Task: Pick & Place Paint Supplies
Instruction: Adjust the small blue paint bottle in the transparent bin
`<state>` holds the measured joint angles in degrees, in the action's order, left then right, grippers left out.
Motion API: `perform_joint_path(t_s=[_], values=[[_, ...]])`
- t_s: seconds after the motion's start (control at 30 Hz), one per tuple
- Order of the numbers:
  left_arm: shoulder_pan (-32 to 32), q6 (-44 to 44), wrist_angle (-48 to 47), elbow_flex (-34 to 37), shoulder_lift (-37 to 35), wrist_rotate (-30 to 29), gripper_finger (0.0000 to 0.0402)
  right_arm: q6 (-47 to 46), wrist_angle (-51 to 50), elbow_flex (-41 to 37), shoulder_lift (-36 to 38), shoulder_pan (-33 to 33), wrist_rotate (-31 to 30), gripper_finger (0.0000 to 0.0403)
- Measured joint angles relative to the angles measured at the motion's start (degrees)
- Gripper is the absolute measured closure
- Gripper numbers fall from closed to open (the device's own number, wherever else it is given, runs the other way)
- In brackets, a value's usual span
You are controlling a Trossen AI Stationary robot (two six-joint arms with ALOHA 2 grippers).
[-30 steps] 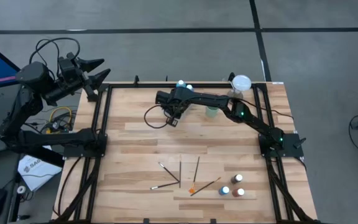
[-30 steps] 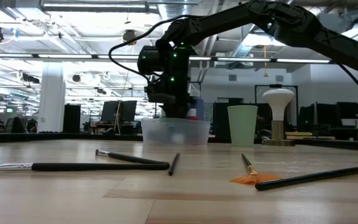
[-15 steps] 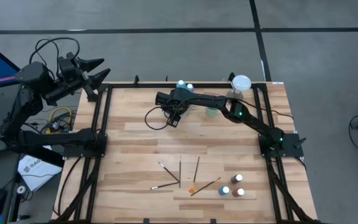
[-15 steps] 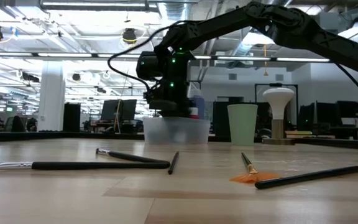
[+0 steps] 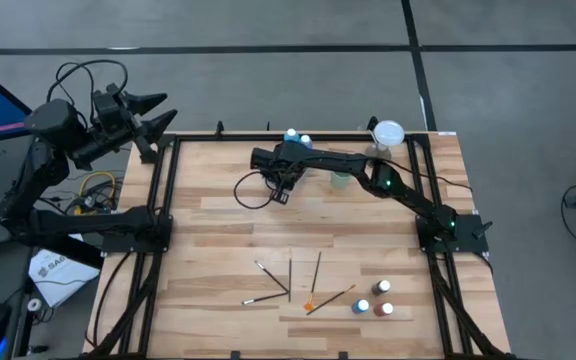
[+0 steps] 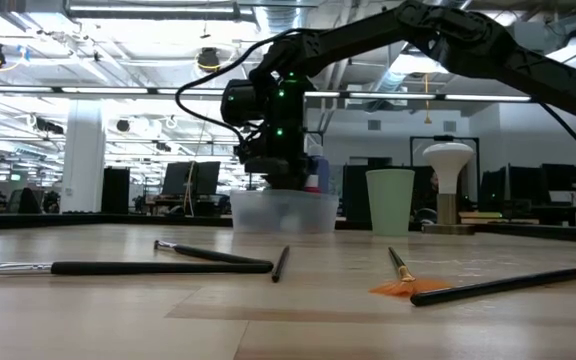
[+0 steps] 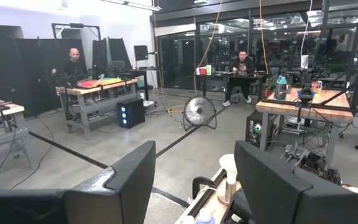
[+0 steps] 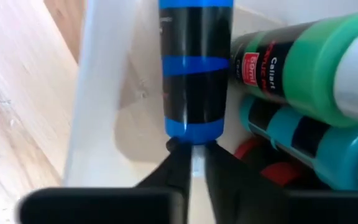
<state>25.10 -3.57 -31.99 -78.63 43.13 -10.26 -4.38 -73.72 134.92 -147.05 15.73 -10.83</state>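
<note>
Right claw (image 8: 191, 149): I see my two fingers drawn nearly together just under the base of a blue bottle (image 8: 194, 68); they meet below it rather than clamp round it, so I read the bottle as let go.
Change: a second ago the wrist sat a touch farther from the tray in the low view; now it hangs right over the tray (image 6: 281, 212), claw dipped inside.
Blue bottle: inside the tray, next to a green bottle (image 8: 303, 56) and a teal bottle (image 8: 316, 146), a red one beneath them.
Meaning: one more bottle delivered, I reckon; time to lift out.
Left claw (image 5: 158, 112): parked off the table's far left corner, fingers apart, holding nothing.
Still to fetch: three bottles (image 5: 375, 301) and the brushes (image 5: 290, 280) on the near boards.
</note>
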Motion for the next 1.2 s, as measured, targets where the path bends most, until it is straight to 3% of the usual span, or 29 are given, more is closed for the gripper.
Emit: perform_joint_path(t_s=[0.1, 0.43, 0.8, 1.2], values=[[0.0, 0.0, 0.0, 0.0, 0.0, 0.0, 0.0188, 0.0, 0.2, 0.1, 0.4, 0.0, 0.0, 0.0398], [0.0, 0.0, 0.0, 0.0, 0.0, 0.0, 0.0188, -0.2, -0.1, -0.2, 2.1, 0.1, 1.1, 0.0391], [0.0, 0.0, 0.1, 0.0, 0.0, 0.0, 0.0188, 0.0, -1.5, 0.0, 3.6, 0.0, 0.4, 0.0313], [0.0, 0.0, 0.1, 0.0, 0.0, 0.0, 0.0188, 12.0, 1.2, -0.1, 3.5, -0.3, 0.4, 0.0238]])
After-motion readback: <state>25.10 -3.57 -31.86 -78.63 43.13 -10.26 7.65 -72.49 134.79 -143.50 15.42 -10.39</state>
